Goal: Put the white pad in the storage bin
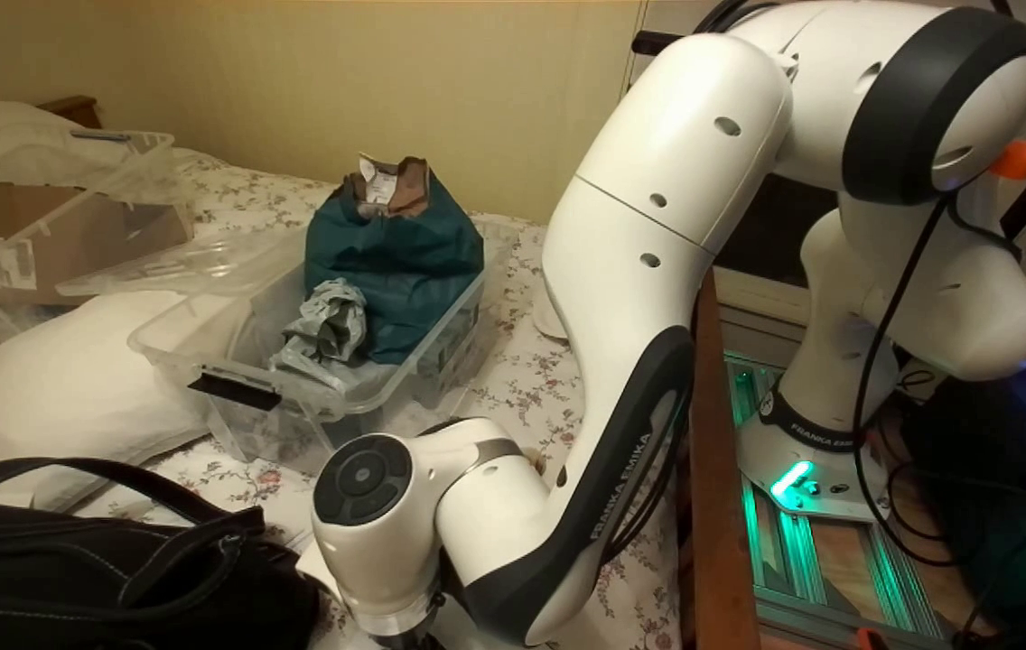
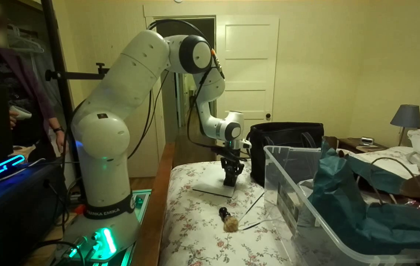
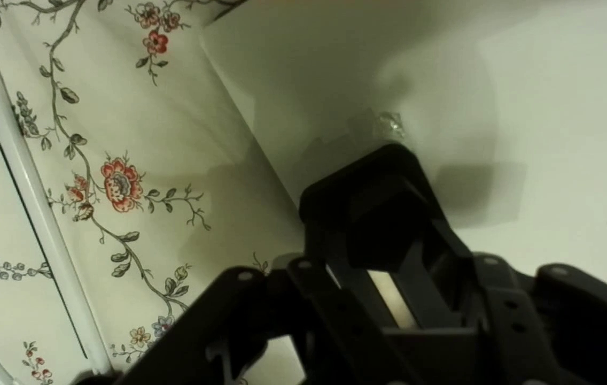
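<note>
The white pad (image 2: 210,186) is a thin flat sheet on the bed; in the wrist view (image 3: 576,139) it fills the right side. My gripper (image 2: 229,181) points down over the pad near one edge. In the wrist view its fingertips (image 3: 370,192) are still apart above the pad, and a small crinkled clear bit (image 3: 390,125) shows right by the tips. Whether anything is between them is hidden. In an exterior view the fingers are cut off below the picture. The storage bin, a clear rimmed tub (image 1: 251,424), also shows in an exterior view (image 2: 304,240), apart from the gripper.
A teal paper bag (image 1: 405,262) and crumpled grey plastic (image 1: 330,320) are in the bin. A black bag (image 2: 282,135) stands close beside the gripper. A brush (image 2: 228,221) and thin rods (image 2: 252,205) lie between pad and bin. Another clear tub (image 1: 129,149) holds a cardboard box.
</note>
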`<state>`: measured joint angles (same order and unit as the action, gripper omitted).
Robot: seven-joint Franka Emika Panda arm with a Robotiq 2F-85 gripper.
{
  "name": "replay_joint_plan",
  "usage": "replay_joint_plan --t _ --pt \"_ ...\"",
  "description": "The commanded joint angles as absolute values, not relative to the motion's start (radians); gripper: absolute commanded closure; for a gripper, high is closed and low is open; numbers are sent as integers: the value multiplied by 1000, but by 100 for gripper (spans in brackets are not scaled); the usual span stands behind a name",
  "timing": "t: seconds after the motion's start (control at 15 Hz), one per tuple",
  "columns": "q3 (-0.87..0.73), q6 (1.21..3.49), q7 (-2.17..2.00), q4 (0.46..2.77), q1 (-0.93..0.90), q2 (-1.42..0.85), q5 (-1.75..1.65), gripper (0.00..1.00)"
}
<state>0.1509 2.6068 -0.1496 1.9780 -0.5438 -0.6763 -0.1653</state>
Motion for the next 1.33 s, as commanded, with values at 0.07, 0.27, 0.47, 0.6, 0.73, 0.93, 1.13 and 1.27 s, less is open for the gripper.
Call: replay_joint_plan --t 0.07,0.27,0.47,0.6,0.73,0.93,1.13,1.27 --pt "146 2598 -181 1964 -554 -684 -183 80" --pt "156 2595 -192 1967 -547 -683 -169 93" --pt "180 2618 -188 1982 -532 -667 -149 93" --pt "179 2612 -235 2007 -552 -618 -148 93" --pt "178 2603 -285 2030 -574 -565 -148 93" --pt "181 2588 -363 2056 -606 -492 -141 93" --pt "177 2606 -435 2100 -631 -418 -142 93" --pt "164 2654 -511 2153 -638 -368 -140 93"
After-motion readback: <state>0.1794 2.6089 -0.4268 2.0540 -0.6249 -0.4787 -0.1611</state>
